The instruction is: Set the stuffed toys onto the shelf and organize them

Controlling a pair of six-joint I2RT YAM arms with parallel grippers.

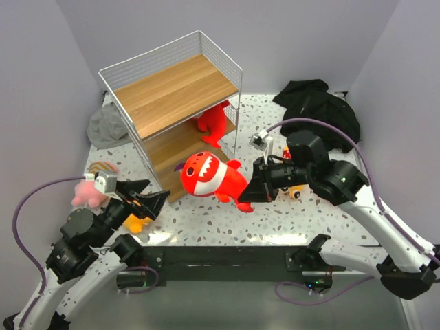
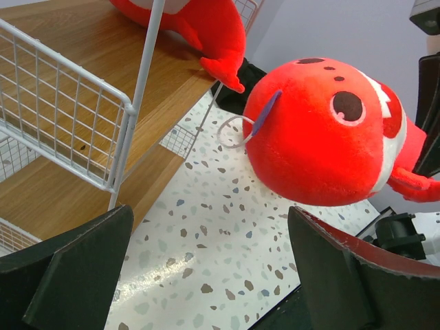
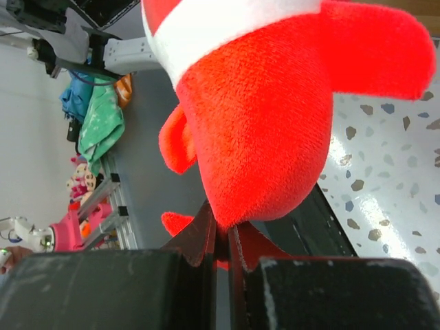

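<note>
Your right gripper is closed on the tail end of one red shark and holds it in the air, just in front of the shelf. In the right wrist view the jaws pinch only a thin fold of plush, so the body hangs free, and I judge that it can swing or slip if you move fast. The grip at the tail seems sensible, because the head points to the shelf and can go in first. The second shark lies on the board below the top one, so there is a place beside it for the pair. Your left gripper is fully open and holds nothing; it waits high by the near corner of the shelf, looking at the carried shark. A pink toy lies on the surface just behind it, not yet placed.
</note>
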